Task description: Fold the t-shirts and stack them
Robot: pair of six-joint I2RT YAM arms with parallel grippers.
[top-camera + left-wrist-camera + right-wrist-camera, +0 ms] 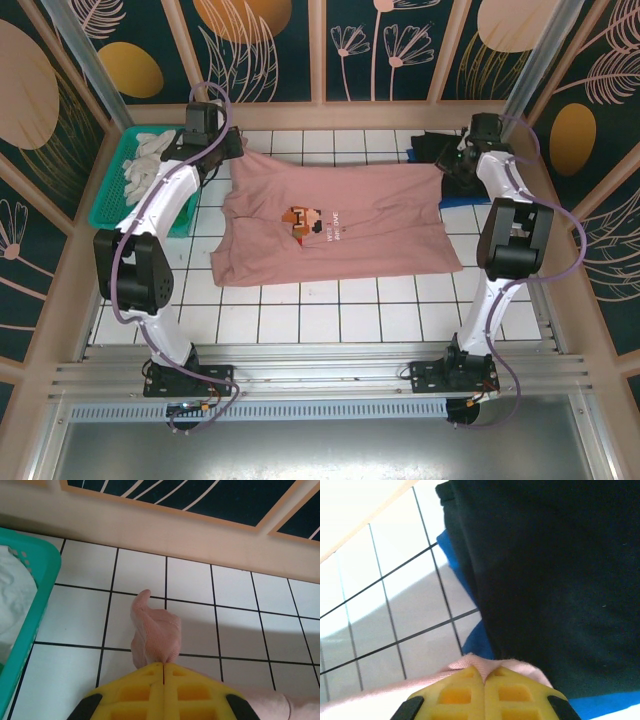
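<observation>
One pink t-shirt [335, 225] lies spread along the table's [300, 320] far edge; the left gripper [164, 666] and right gripper [483, 672] each pinch it; one black t-shirt [560, 580] and one blue t-shirt [479, 641] lie at the far right corner.

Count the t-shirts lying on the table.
3: the pink t-shirt spread in the middle, the black t-shirt far right, the blue t-shirt under it. The basket's white cloth may hide more.

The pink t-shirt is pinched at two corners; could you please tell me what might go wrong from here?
1. The left jaws are shut on a bunched part of the pink t-shirt; it might slip out once pulled.
2. The right jaws hold its hem raised above the black t-shirt and blue t-shirt; a low swing could drag those along.
3. The teal basket stands close beside the left corner, so a sideways swing may catch its rim.
</observation>
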